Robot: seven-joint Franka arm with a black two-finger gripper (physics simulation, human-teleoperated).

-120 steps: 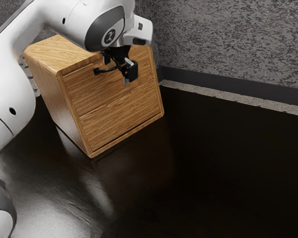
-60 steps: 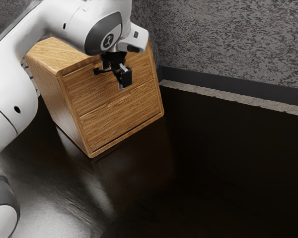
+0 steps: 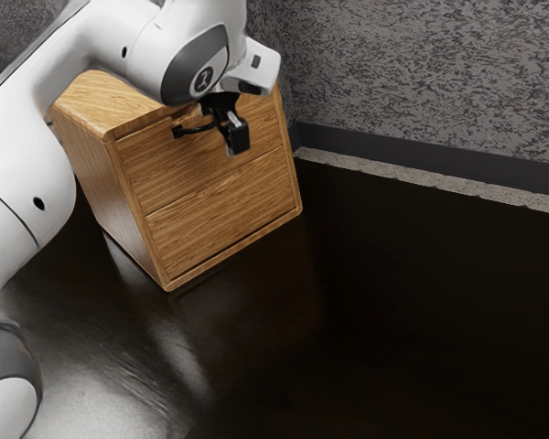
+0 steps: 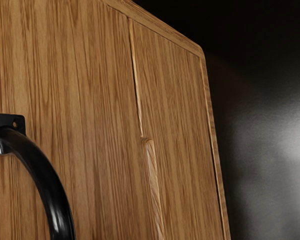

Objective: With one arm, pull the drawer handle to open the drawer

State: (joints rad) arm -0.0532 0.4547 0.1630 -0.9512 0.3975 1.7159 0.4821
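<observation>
Dark glossy table (image 3: pixel 393 320) is carrying the whole scene, with a grey speckled wall (image 3: pixel 421 73) running behind it.

White arm (image 3: pixel 37 137) is coming in from the exterior view's left and bending over the top of the cabinet.

Wooden cabinet (image 3: pixel 91 101) is sitting at the back of the table, close to the wall, showing two drawer fronts stacked one over the other.

Top drawer (image 3: pixel 183 174) is the one being worked. Its front is looking level with the lower drawer (image 3: pixel 220 219) beneath it. No gap or shadow is showing along its edges in the exterior view, so I am judging it closed or barely started.

In the wrist view the seam (image 4: pixel 136 85) between the two fronts is reading as a thin line, nothing more.

Drawer handle (image 3: pixel 194 129), a black curved bar, is standing out from the upper part of the top drawer. The wrist view is catching it close up (image 4: pixel 45 175), arching away from its mounting plate (image 4: pixel 7 121).

Gripper (image 3: pixel 237 139) is hanging at the handle's end nearer the exterior view's right, touching or just beside it. I cannot tell whether it is clamped on the bar or apart.

Progress: the reach is looking done, the grasp is unconfirmed, and the whole pull is remaining.
</observation>
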